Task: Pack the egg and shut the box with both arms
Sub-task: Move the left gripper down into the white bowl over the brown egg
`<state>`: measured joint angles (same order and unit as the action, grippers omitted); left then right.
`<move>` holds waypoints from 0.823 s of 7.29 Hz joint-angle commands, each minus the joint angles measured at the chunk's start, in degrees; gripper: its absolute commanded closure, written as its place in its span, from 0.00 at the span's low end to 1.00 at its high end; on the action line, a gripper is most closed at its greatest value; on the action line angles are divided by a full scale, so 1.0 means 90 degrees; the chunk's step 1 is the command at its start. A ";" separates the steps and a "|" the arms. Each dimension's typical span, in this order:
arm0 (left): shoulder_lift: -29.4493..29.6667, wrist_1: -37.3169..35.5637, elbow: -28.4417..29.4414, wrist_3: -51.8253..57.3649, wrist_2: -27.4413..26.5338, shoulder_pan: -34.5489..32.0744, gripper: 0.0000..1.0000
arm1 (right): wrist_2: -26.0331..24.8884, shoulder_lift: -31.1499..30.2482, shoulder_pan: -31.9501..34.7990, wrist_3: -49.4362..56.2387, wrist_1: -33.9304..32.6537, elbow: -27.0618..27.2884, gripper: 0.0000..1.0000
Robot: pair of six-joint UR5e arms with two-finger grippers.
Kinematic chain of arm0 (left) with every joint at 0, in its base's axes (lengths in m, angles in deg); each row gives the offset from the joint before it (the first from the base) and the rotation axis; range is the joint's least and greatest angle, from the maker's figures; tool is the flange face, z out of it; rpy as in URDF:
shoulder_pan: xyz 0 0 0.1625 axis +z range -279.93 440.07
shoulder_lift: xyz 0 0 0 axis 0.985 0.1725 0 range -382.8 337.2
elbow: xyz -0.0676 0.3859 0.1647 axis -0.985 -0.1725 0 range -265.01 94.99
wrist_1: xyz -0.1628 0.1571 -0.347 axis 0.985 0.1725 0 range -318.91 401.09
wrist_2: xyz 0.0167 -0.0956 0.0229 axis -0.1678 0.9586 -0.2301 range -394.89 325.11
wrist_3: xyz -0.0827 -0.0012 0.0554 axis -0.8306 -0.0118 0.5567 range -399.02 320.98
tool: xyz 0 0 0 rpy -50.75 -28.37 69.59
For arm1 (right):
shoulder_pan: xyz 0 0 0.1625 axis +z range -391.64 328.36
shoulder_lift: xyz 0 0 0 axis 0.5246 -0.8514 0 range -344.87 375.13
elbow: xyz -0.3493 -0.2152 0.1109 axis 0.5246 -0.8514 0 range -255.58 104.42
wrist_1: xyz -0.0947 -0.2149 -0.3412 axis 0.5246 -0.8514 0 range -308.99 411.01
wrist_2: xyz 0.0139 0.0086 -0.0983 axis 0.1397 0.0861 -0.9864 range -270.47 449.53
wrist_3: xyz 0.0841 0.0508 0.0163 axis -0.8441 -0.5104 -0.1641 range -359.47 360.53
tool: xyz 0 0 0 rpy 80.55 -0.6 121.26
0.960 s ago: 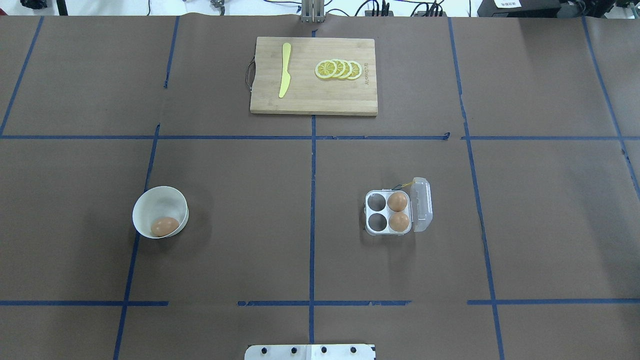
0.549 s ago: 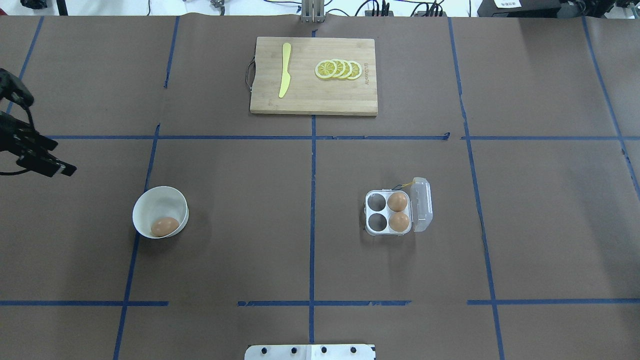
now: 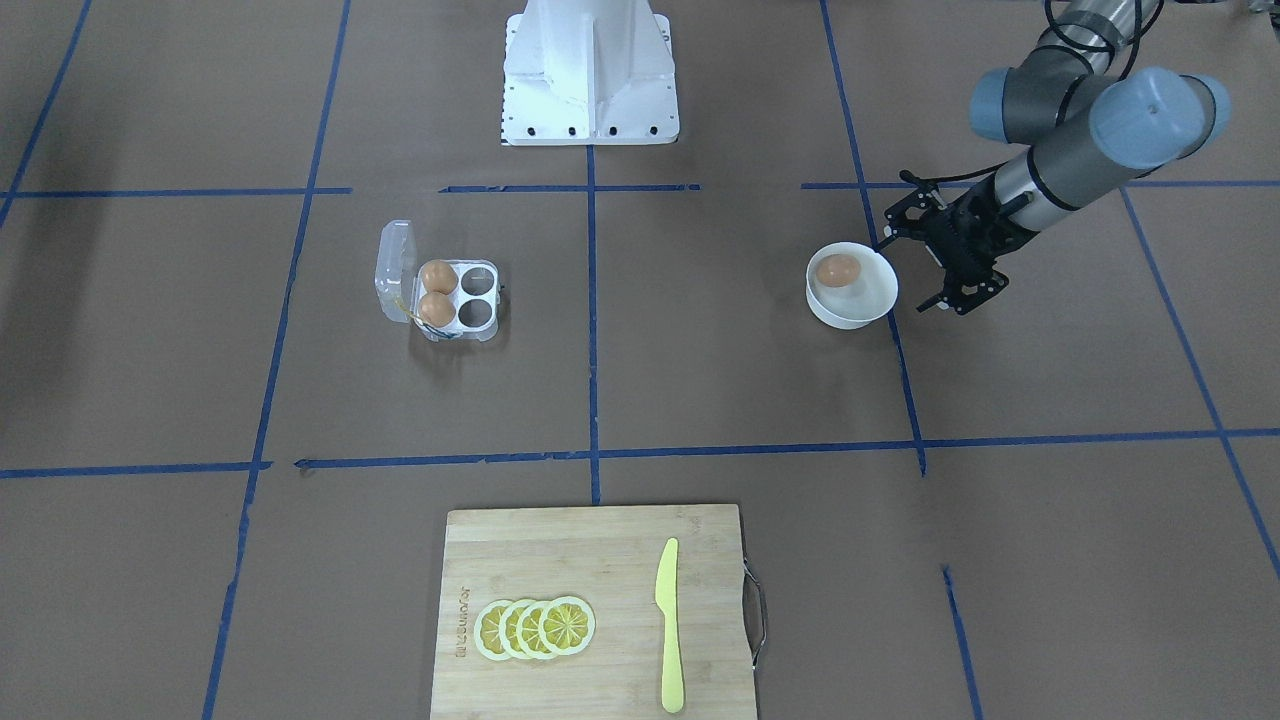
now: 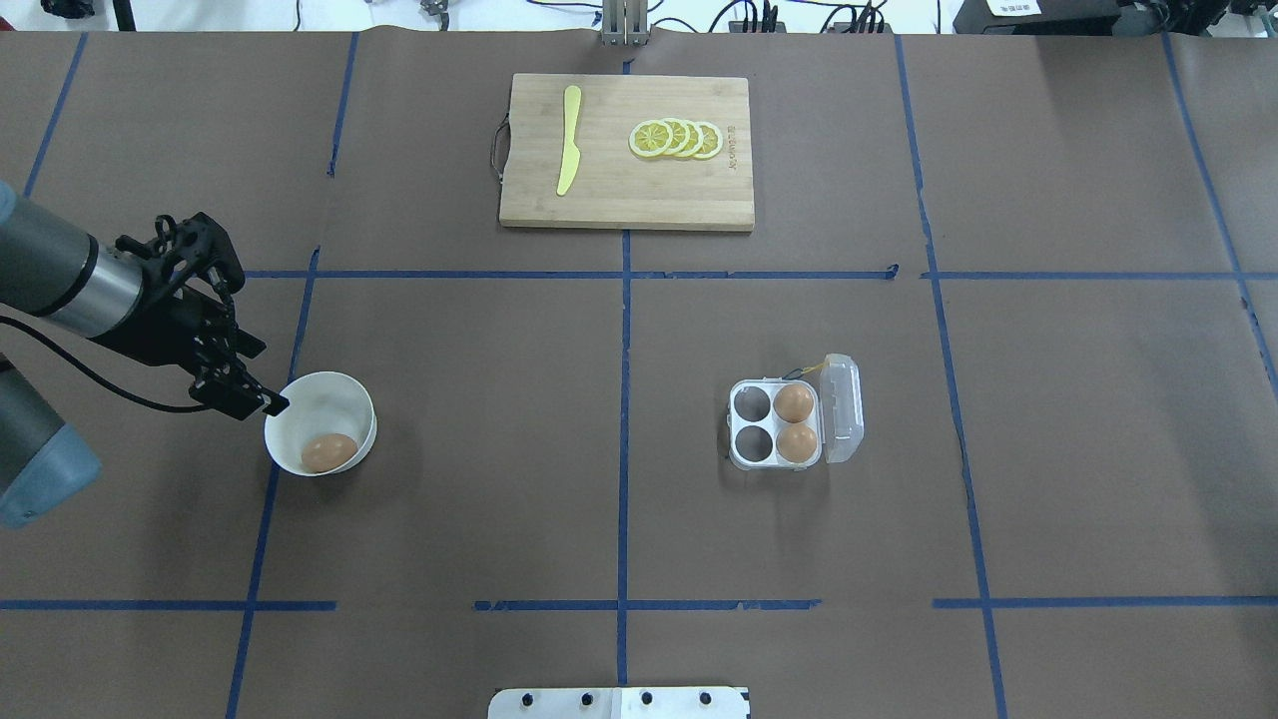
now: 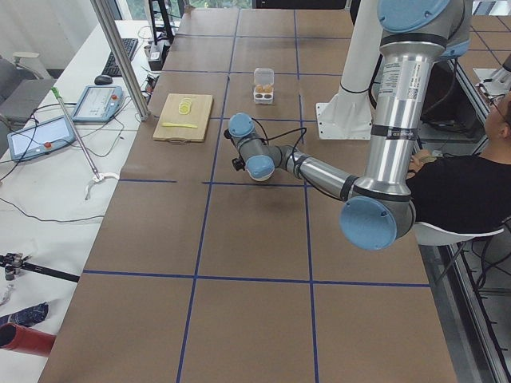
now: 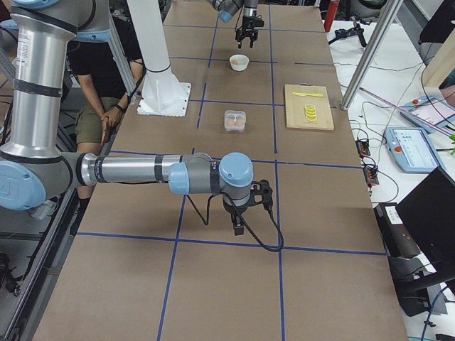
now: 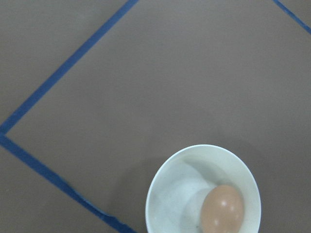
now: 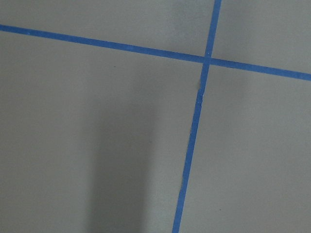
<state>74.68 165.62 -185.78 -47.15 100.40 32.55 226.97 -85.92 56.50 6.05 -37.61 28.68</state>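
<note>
– Beside the bowl [image 4: 321, 381], on the table's left half: left gripper [image 4: 260, 345] hovers, jaws spread wide, nothing between them, one fingertip just beside the rim.
– Egg count?
– Three. One egg [image 4: 329, 451] lies in the bowl. Second egg [image 4: 794, 403] and third egg [image 4: 797, 443] sit in the box [image 4: 775, 425], in the two cells next to the lid.
– Box itself?
– Right of centre, well apart from the bowl. Four cells, two vacant. Lid stands open.
– Right gripper [image 6: 238, 226]?
– Points down over bare table near the right end. Its jaws are wide apart.
– Anything else?
– One board [image 4: 639, 195] at the far edge, carrying one yellow knife [image 4: 569, 140] and four overlapping lemon slices [image 4: 677, 139].
</note>
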 commanded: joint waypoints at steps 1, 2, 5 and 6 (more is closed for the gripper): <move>0.0097 0.0000 0.0004 0.0023 -0.0120 0.0337 0.10 | 0.0002 -0.0003 -0.0018 0.0002 0.0100 -0.0013 0.00; 0.0097 0.0000 0.0004 0.0023 -0.0275 0.0454 0.14 | 0.0012 -0.0003 -0.0038 0.0002 0.0100 -0.0013 0.00; 0.0097 -0.0009 0.0092 0.0062 -0.0442 0.0592 0.22 | 0.0109 -0.0003 -0.0048 0.0012 0.0110 -0.0013 0.00; 0.0097 -0.0019 0.0102 0.0256 -0.0703 0.0640 0.23 | 0.0158 -0.0003 -0.0048 0.0012 0.0110 -0.0013 0.00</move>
<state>75.55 165.52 -185.15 -46.30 96.09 37.89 227.85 -85.95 56.10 6.15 -36.63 28.59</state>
